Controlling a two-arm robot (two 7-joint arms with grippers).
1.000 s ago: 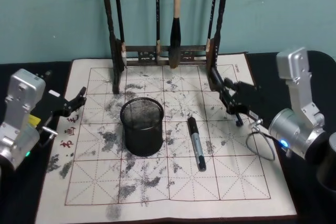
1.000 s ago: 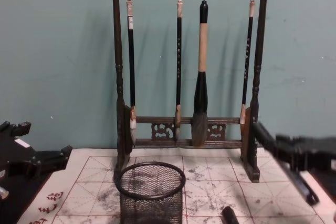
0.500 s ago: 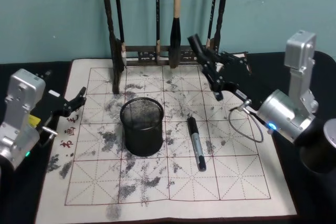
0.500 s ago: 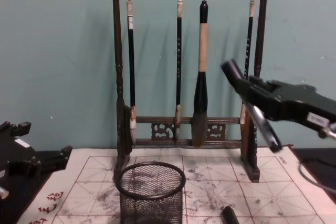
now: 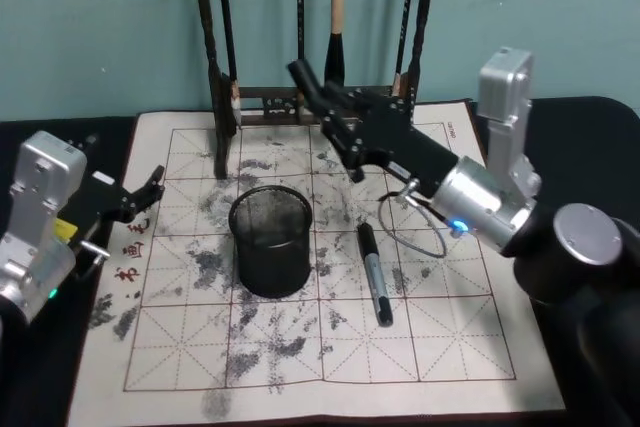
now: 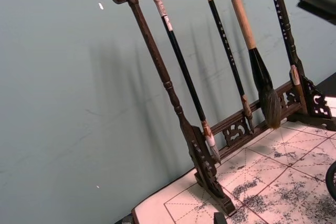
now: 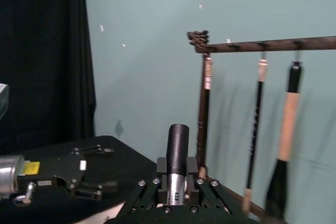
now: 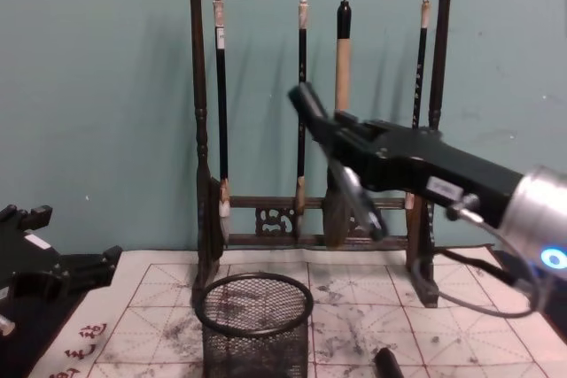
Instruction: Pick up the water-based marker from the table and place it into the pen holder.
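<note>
1 marker [image 7: 177, 148] in right gripper [image 7: 177, 176], label unreadable

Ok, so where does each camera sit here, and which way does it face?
Head: high, looking down on the mat; left gripper parked at its left edge, right gripper holding a marker up near the brush rack.
Chest: low, looking level across the pen holder at the rack; both grippers show.
Left wrist: beside the mat, looking up at the rack.
Right wrist: looks along its own gripper and marker toward the rack and left gripper.
Shared: every view has the rack.
</note>
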